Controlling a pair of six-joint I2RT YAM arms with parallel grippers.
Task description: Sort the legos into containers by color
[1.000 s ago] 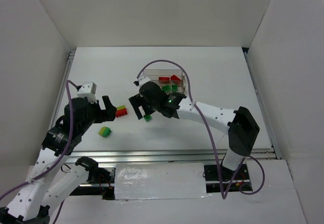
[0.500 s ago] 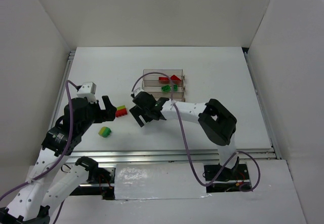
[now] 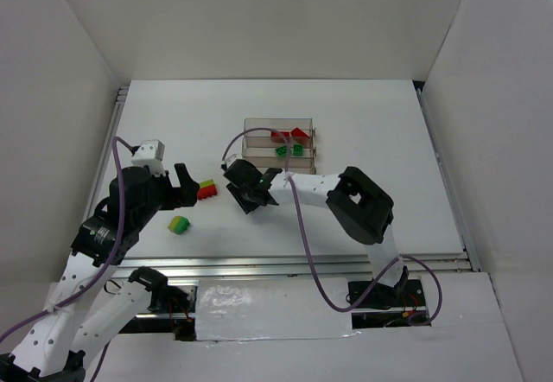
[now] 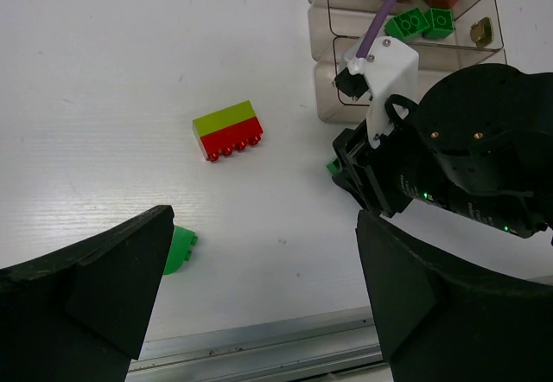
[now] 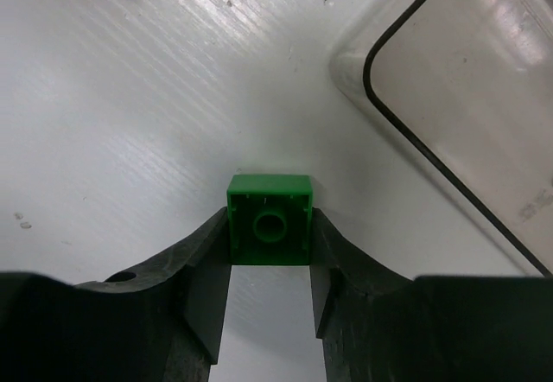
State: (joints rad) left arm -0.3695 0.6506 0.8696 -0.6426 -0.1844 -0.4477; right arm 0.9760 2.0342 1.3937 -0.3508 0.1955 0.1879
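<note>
My right gripper [image 5: 270, 235] is shut on a small green lego [image 5: 270, 219], hollow underside toward the camera, low over the table just in front of the containers' [image 5: 458, 79] near left corner. From above, the right gripper [image 3: 244, 194] covers that brick. The three clear containers [image 3: 278, 144] hold red legos [image 3: 289, 134] in the far bin and green ones [image 3: 289, 150] in the middle bin. A red and yellow-green stack [image 4: 229, 130] lies between the arms. My left gripper [image 4: 263, 287] hangs open above the table, nothing between its fingers.
A green and yellow-green piece [image 3: 179, 225] lies near the front left, by the left finger [image 4: 86, 287]. A metal rail [image 3: 285, 265] runs along the table's front edge. White walls enclose the table on three sides.
My right gripper dropped to the table and closed on the green lego. The left arm and the other bricks have not moved.
</note>
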